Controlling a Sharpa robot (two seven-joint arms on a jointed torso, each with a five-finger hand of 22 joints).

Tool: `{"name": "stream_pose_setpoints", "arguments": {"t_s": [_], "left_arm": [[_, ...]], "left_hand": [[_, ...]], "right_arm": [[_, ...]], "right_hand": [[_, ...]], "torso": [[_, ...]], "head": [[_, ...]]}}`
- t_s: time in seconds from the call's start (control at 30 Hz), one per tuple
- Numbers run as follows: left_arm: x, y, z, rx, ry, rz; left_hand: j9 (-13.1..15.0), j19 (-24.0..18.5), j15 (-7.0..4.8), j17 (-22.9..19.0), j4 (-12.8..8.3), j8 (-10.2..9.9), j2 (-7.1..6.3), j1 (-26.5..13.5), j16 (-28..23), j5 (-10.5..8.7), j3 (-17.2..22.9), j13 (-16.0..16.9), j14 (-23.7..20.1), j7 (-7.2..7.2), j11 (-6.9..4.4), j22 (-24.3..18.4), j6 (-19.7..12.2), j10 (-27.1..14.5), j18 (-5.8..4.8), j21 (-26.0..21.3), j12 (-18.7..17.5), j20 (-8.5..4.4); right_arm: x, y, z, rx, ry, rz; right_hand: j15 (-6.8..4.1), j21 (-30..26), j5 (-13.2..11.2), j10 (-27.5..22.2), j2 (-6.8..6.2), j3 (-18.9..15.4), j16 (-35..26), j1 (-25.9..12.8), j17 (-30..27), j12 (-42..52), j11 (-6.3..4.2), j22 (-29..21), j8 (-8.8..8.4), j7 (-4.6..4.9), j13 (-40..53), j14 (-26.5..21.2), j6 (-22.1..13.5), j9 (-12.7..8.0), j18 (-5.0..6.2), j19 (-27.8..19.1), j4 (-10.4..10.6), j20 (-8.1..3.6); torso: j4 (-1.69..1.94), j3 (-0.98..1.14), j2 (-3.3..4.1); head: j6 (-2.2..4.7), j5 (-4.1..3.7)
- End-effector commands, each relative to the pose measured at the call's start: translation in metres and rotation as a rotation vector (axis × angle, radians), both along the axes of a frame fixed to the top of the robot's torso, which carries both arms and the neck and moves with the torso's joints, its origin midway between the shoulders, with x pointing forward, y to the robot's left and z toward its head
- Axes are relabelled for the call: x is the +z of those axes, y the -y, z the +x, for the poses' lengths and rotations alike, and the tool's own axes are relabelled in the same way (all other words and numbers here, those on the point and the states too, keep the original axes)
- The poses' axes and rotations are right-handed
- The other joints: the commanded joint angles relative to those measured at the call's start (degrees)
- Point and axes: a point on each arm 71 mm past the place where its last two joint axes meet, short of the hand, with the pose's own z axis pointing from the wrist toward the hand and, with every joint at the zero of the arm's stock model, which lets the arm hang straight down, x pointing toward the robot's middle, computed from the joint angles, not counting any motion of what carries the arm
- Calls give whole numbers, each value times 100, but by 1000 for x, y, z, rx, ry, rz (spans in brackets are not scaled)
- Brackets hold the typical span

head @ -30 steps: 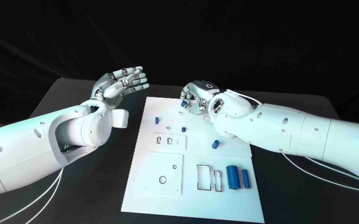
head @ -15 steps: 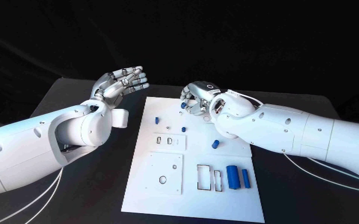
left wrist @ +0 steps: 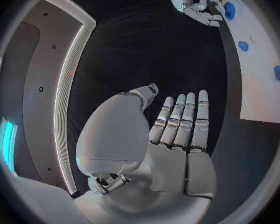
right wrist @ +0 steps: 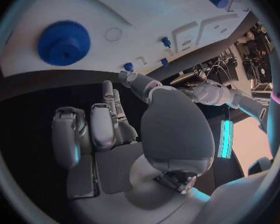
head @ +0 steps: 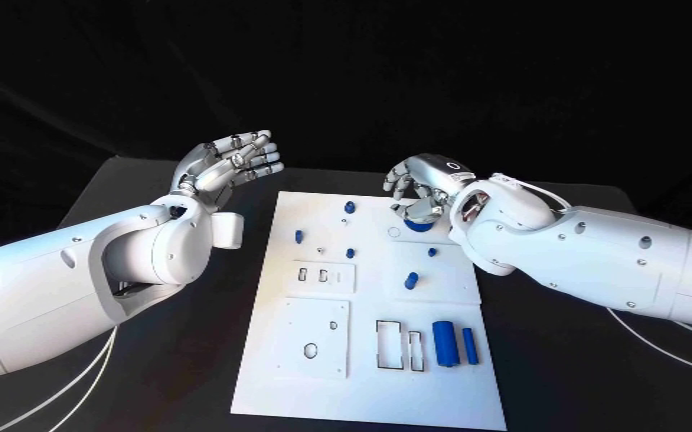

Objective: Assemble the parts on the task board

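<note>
My left hand (head: 231, 162) is raised above the black table (head: 173, 352), off the left edge of the white board (head: 462, 372). My left wrist view shows what the head view does not: the palm is flat, the fingers (left wrist: 184, 119) straight and side by side with the thumb set apart, and nothing is held. Dark open table lies beyond these fingertips, with the board's edge (left wrist: 258, 74) off to one side of them.

My right hand (head: 426, 184) hangs over the board's far right corner, fingers curled loosely downward. In the head view a round blue gear (head: 420, 219) lies just beneath and slightly nearer me than those fingertips, partly covered by the hand; contact cannot be told there. My right wrist view settles it: the gear (right wrist: 65, 42) lies flat on the board, clear of my fingers (right wrist: 93, 127), which are parted and hold nothing.

Small blue pegs stand on the board between my two hands: one (head: 348, 208) toward the far edge, one (head: 300, 235) nearer the left edge, and one (head: 431, 250) just on my side of the gear. A short blue piece (head: 411, 279) lies at mid-board. Two blue bars (head: 454, 343) lie side by side near the board's near right, beside rectangular slots (head: 392, 342). Bare board remains around the gear on its left side; the board's right edge runs close under my right wrist.
</note>
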Motion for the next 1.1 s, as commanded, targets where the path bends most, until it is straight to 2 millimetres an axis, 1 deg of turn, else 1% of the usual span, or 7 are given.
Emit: {"name": "stream_pose_setpoints", "arguments": {"t_s": [0.03,0.23,0.3,0.33,0.43,0.83,1.1], "left_arm": [[2,0,0,-11,10,-10],[1,-1,1,-8,10,-9],[1,-1,1,-9,10,-10],[1,-1,1,-9,11,-10],[1,-1,1,-9,12,-10],[1,0,1,-16,11,-12],[1,-1,1,-12,7,-10]], "left_hand": [[-8,-43,-6,9,4,-18,-10,-64,-34,16,45,-3,-28,529,5,-9,-46,-29,-39,-38,-20,10],[-8,-43,-6,9,4,-18,-10,-64,-34,16,45,-3,-28,529,5,-9,-46,-29,-39,-38,-20,10],[-8,-43,-6,9,4,-18,-10,-64,-34,16,45,-3,-28,529,5,-9,-46,-29,-39,-38,-20,10],[-8,-43,-6,9,4,-18,-10,-64,-34,16,45,-3,-28,529,5,-9,-46,-29,-39,-38,-20,10],[-8,-46,-5,10,1,-17,-12,-67,-36,16,50,-3,-28,530,6,-11,-46,-29,-40,-40,-20,10],[-7,-47,-5,10,0,-16,-11,-68,-36,16,51,-3,-28,530,6,-11,-41,-29,-39,-41,-19,10],[-7,-47,-5,10,0,-16,-11,-68,-36,16,51,-3,-28,530,6,-11,-41,-29,-39,-41,-19,10]], "right_arm": [[-1,20,-2,-59,-78,35],[-2,53,-4,-130,-164,94],[-4,60,-3,-145,-192,104],[-4,63,-3,-150,-202,106],[-6,67,-2,-160,-223,108],[-19,60,14,-200,-300,146],[-23,55,18,-205,-311,148]], "right_hand": [[-24,11,-17,168,-58,-106,26,20,2,110,-18,426,-76,12,37,45,-99,9,-11,49,-12,-19],[-120,90,11,512,-24,-915,156,256,201,1165,-140,590,-149,-51,751,103,-205,128,-46,140,50,-107],[-134,198,29,287,61,-1342,405,409,644,2299,-169,774,-98,-74,1682,202,-246,237,-87,238,116,-134],[-116,232,38,7,104,-1527,552,529,885,3675,-139,839,-31,-117,3023,231,-287,330,-107,267,184,-95],[-81,344,34,592,195,-1645,885,510,1573,5166,-107,1026,37,-34,4547,357,-310,405,-142,363,385,-79],[-47,500,33,993,241,-1673,1111,564,2073,5943,-78,1277,71,-10,5383,444,-331,447,-202,495,546,-46],[-43,522,34,1023,255,-1657,1135,556,2127,6002,-75,1312,78,-8,5446,453,-323,450,-211,514,576,-42]], "torso": [[-44,13,-47],[-54,45,-69],[-56,53,-68],[-58,58,-68],[-63,67,-65],[-17,44,-49],[-21,41,-25]], "head": [[18,-36],[22,-57],[26,-67],[25,-73],[22,-61],[-6,-101],[-35,-107]]}}
